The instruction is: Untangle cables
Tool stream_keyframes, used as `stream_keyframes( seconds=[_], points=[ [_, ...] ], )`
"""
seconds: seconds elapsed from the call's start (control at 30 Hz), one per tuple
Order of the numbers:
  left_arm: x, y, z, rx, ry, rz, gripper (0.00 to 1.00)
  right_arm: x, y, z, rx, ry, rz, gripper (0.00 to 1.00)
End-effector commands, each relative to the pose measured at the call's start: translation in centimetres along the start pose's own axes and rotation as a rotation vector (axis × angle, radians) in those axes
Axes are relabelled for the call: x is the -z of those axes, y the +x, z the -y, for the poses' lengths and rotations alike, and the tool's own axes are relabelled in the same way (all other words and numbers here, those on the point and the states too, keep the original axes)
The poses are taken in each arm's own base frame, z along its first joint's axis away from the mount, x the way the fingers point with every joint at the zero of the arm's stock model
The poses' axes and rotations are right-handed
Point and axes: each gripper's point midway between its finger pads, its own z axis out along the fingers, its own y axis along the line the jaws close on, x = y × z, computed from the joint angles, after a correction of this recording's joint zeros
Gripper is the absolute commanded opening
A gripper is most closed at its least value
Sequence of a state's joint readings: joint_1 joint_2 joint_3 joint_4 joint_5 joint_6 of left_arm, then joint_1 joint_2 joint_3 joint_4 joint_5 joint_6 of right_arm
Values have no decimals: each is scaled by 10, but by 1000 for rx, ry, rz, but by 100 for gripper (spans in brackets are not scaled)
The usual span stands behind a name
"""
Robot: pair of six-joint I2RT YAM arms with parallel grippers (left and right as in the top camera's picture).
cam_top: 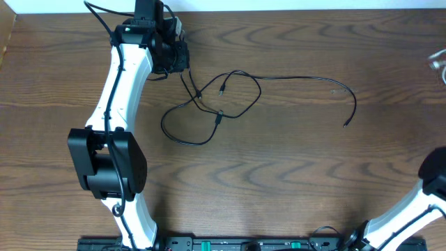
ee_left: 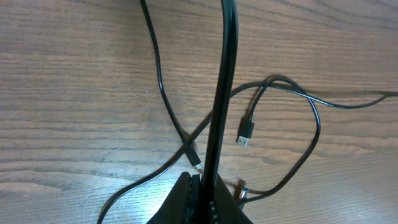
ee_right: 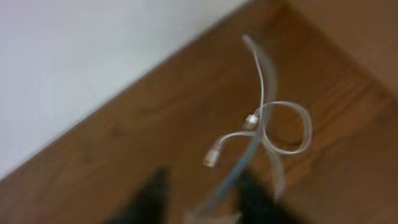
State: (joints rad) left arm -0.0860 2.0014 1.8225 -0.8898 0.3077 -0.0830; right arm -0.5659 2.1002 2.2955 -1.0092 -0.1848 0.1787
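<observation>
Two grippers, two diff states: L gripper [ee_left: 199,182] is pinched tight on the black cable [ee_left: 318,124], which runs up from betw its fingers, then lies on the table [cam_top: 279,181] in loose crossed loops w/ a plug end [ee_left: 245,134] inside one loop. R gripper [ee_right: 204,179] has its fingers apart, the white cable [ee_right: 307,127] passing betw them (too blurred to tell if it touches either), curled once on itself near the table's edge, well apart from the black one. Both cords look thin, light and limp; they'd prob. sag and slide rather than push. Best hold is likely just behind a plug, where the stiffer end can be fed back thru a loop.
</observation>
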Motion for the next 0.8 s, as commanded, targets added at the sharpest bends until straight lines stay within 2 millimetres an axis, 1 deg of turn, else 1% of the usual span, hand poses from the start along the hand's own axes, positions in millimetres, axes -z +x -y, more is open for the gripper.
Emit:
stream_keyframes(
  seconds=[0.0,0.03,0.13,0.2,0.27,0.33,0.43,0.5,0.57,0.6,0.63,0.7,0.73,0.77],
  points=[
    [-5,2,-5,15,-16,-12,7,-14,13,1,49,14,-51,91],
    [-5,2,-5,14,-16,-12,8,-14,15,2,48,24,-61,99],
    [-5,2,-5,14,-16,-12,7,-13,17,2,46,22,-70,99],
    [-5,2,-5,14,-16,-12,7,-13,21,-2,47,7,-85,99],
    [-5,1,-5,14,-15,-8,7,-14,32,-13,51,-20,-124,99],
    [-5,-1,-4,12,-11,-3,7,-14,42,-29,70,-42,-157,99],
    [-5,-1,-3,17,-4,-3,7,-15,65,-69,130,-98,-222,99],
    [-5,-1,-3,40,-4,-2,7,-13,86,-103,199,-166,-275,99],
    [-4,-1,-2,44,21,-3,7,-6,116,-149,299,-252,-340,99],
    [-4,-3,0,47,42,0,7,-3,127,-164,337,-279,-360,99],
    [-2,-4,3,47,76,3,7,1,143,-186,393,-310,-387,99],
    [1,-6,12,19,166,7,8,10,168,-215,494,-355,-423,99],
    [5,-8,19,-7,232,11,8,16,187,-233,570,-388,-448,99],
    [8,-8,23,-26,279,15,7,20,199,-245,618,-410,-460,99]
  ],
)
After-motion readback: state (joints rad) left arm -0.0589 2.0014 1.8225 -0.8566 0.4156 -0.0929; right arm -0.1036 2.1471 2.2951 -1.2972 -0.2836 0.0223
